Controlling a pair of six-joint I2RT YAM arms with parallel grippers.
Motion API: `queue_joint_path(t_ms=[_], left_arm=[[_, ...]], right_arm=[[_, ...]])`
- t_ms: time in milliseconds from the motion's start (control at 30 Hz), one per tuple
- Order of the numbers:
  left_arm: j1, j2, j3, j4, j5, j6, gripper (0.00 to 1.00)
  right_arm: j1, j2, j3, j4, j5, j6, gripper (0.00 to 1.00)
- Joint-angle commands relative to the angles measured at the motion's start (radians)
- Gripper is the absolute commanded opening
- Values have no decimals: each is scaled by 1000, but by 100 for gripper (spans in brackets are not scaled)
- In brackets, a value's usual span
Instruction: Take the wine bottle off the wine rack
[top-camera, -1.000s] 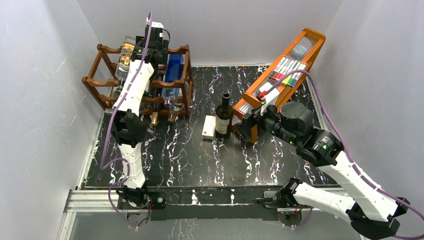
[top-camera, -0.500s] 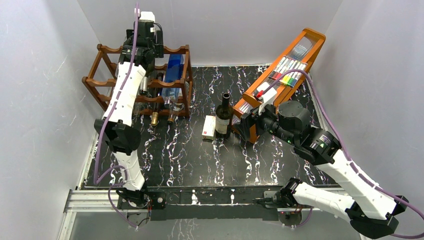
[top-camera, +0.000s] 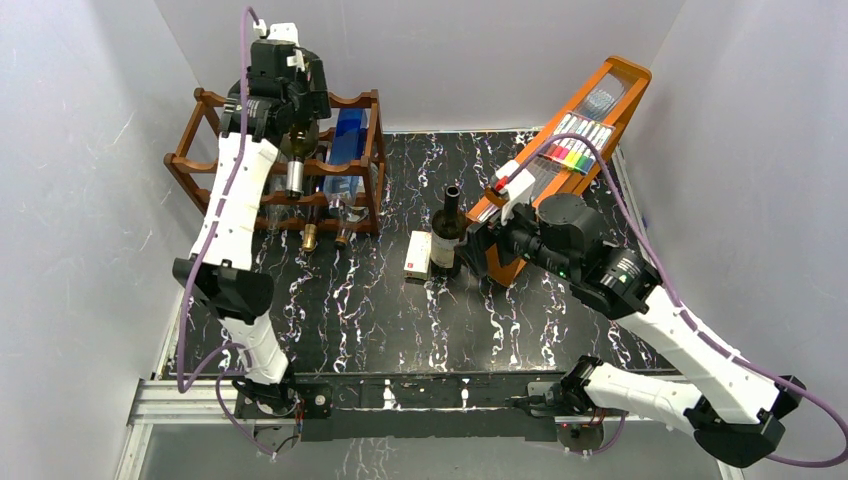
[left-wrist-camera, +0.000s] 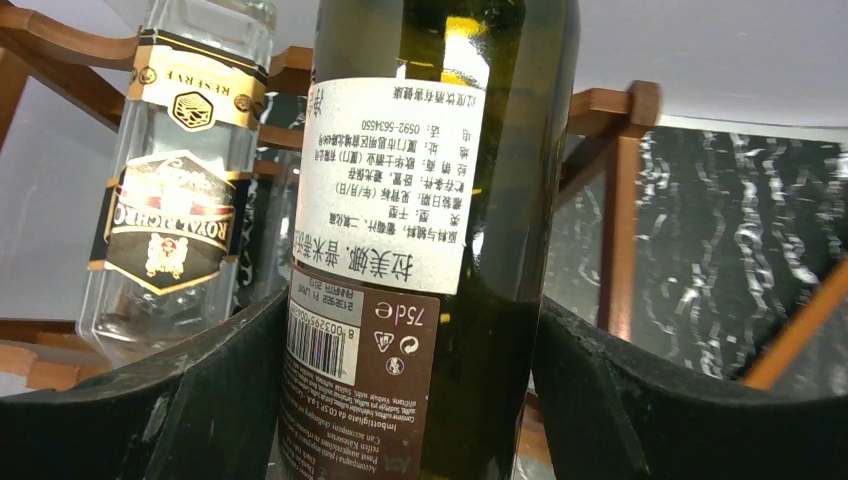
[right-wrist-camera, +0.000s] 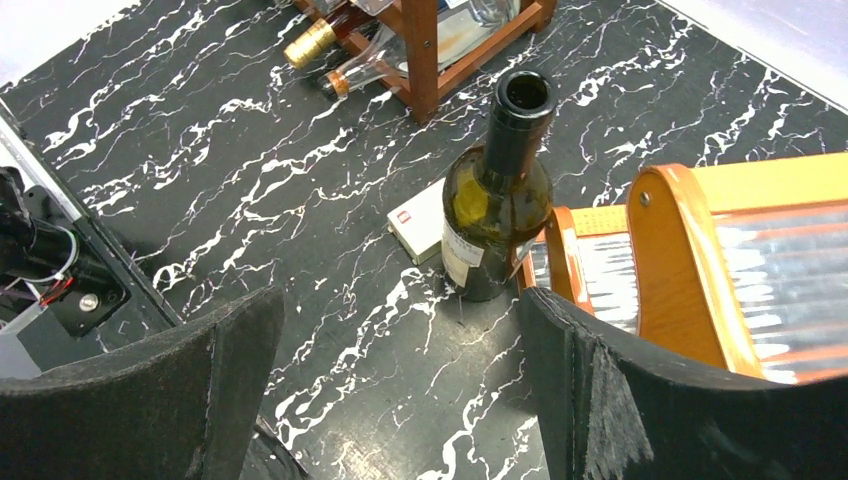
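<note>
White walls (top-camera: 70, 200), black white-veined tabletop (top-camera: 400, 320), alu rail (top-camera: 185, 398) at front

A dark green glass wine bottle (left-wrist-camera: 430, 250) with white and brown labels is gripped by the left gripper (left-wrist-camera: 410, 385) at the top tier of the reddish-brown wooden wine rack (top-camera: 374, 150).

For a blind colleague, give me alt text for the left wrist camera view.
The left hand grips a dark green wine bottle with a white Chinese-text label. Behind it, a clear liquor bottle rests in the reddish-brown wine rack.
</note>
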Motion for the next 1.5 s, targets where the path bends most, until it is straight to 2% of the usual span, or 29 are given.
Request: queue_joint_path(t_ms=[0,267,367,467,500,533,567,667,733,867,967,1100,1200,1333,1467], left_arm=[[0,-148,8,26,99,-90,32],[0,-263,-175,88,328,-243,28],[0,-334,-293,145,428,-342,28],[0,-422,-430,189,543,-434,28],[0,-440,-457,187,561,-456,28],[-1,-454,-475,188,576,-470,28],[0,-473,-501,193,596,-486,28],[0,-476,-531,195,629,-513,27],[0,-505,-536,196,653,-524,25],[0,-507,-537,181,669,-526,25],[1,-507,-549,180,691,-530,24],[0,-508,-566,179,713,-532,24],[0,-514,-572,177,716,-532,23],[1,-516,-581,176,735,-541,23],[0,-519,-589,176,744,-548,22]], right_arm=[[-5,22,40,90,-34,-30,98],[-4,88,100,212,-48,-111,98],[-4,144,119,350,-136,-241,98],[12,190,8,750,-324,-536,98],[38,239,28,799,-316,-585,98],[60,276,53,800,-334,-654,98],[111,329,92,746,-369,-853,98],[296,427,74,771,-259,-1256,98],[362,472,58,855,-196,-1402,98],[410,512,66,891,-124,-1539,98],[421,543,87,848,-90,-1652,98],[424,572,102,855,-59,-1718,97],[422,581,118,838,-65,-1729,86],[422,599,125,841,-64,-1745,83],[418,619,124,871,-45,-1752,73]])
